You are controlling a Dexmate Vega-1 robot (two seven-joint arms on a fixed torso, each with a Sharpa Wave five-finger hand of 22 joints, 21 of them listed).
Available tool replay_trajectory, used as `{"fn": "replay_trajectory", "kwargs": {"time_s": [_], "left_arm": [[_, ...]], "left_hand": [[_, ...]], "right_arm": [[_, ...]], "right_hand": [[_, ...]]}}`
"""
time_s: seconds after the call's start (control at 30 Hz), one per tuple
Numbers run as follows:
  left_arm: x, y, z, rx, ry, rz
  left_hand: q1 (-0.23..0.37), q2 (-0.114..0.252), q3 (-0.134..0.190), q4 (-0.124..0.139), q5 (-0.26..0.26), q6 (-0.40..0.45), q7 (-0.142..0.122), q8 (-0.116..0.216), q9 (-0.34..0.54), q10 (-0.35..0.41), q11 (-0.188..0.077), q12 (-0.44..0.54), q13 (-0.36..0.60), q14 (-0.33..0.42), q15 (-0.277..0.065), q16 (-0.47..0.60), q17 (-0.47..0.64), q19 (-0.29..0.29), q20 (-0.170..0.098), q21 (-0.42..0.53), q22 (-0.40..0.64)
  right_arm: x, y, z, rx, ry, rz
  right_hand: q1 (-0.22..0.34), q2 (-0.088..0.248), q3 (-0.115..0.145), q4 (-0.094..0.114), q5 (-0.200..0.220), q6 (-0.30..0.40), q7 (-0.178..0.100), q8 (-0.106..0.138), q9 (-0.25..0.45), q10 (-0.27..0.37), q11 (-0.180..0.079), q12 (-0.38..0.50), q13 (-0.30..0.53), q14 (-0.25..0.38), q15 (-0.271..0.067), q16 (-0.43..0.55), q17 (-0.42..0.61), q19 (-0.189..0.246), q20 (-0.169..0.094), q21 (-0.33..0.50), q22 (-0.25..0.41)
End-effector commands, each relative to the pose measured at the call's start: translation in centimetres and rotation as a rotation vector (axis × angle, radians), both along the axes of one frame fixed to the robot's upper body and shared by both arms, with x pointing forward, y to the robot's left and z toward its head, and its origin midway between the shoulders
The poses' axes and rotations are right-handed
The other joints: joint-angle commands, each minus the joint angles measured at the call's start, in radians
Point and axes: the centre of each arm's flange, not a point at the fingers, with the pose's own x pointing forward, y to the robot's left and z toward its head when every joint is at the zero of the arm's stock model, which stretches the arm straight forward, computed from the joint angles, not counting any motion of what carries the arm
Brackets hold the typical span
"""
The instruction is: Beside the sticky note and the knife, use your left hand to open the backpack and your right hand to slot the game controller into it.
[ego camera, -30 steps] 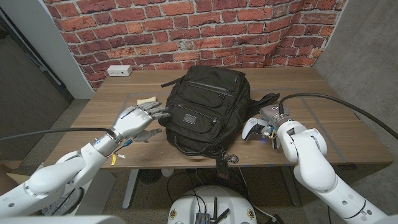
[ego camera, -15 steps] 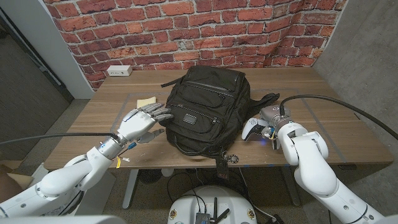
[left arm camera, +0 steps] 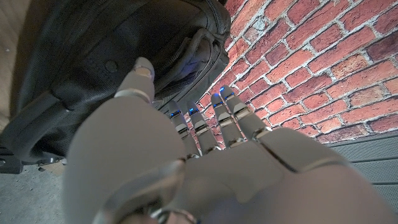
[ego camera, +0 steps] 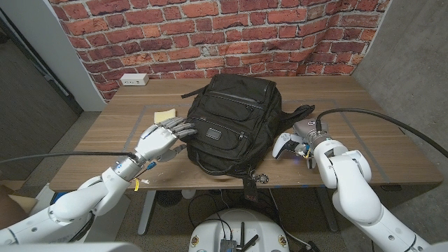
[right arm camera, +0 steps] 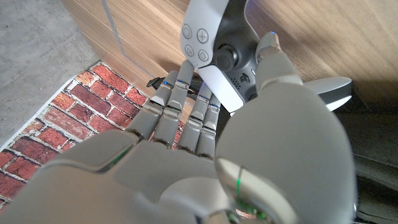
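black fabric backpack (ego camera: 234, 124) lies zipped at table centre, needs its zipper pull found before lifting | left hand (ego camera: 162, 138) empty, fingers spread against the pack's left side, should hook the pull | right hand (ego camera: 302, 143) closing around white-and-black game controller (ego camera: 286, 144) right of pack; firm grasp unclear

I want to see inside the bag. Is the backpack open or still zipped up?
Zipped up. The backpack lies closed on the table, no gap showing along its zippers, and the left robot hand only reaches its side.
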Motion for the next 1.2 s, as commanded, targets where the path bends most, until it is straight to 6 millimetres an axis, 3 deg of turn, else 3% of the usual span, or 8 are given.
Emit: {"fn": "replay_trajectory", "kwargs": {"time_s": [0.03,0.63,1.2], "left_arm": [[0.7,-0.2,-0.1,-0.009,-0.017,-0.003],[0.9,-0.7,0.7,-0.002,-0.046,-0.012],[0.2,-1.4,1.8,-0.007,-0.072,-0.011]], "left_hand": [[0.026,0.006,0.011,0.002,0.004,0.026,0.005,0.013,0.002,0.025,0.002,0.009,0.003,0.019,-0.179,0.004,0.002,0.016,-0.164,0.009,0.006],[0.075,0.038,0.016,0.009,0.001,0.134,0.011,0.022,-0.001,0.127,0.002,0.021,0.004,0.108,-0.184,0.014,0.005,0.042,-0.162,0.014,0.007],[0.08,0.068,0.029,0.012,-0.005,0.334,0.006,0.022,-0.002,0.334,0.001,0.024,0.005,0.289,-0.191,0.011,0.005,0.092,-0.16,0.019,0.008]], "right_arm": [[-0.3,0.0,0.0,0.001,-0.011,-0.001],[-0.7,0.1,-0.4,0.011,-0.023,-0.001],[-0.8,0.2,-0.9,0.015,-0.038,0.008]], "right_hand": [[0.119,0.132,0.002,0.004,0.009,0.074,-0.066,0.006,0.003,0.108,-0.098,0.004,0.002,0.083,-0.234,0.002,0.048,0.01,-0.137,0.003,0.002],[0.118,0.135,-0.001,0.004,0.01,0.075,-0.066,0.005,0.003,0.113,-0.098,0.0,0.004,0.085,-0.233,-0.004,0.05,0.01,-0.138,0.002,0.002],[0.122,0.137,-0.003,0.002,0.011,0.077,-0.066,0.005,0.003,0.116,-0.098,-0.003,0.007,0.089,-0.236,-0.008,0.052,0.012,-0.139,0.003,0.002]]}}
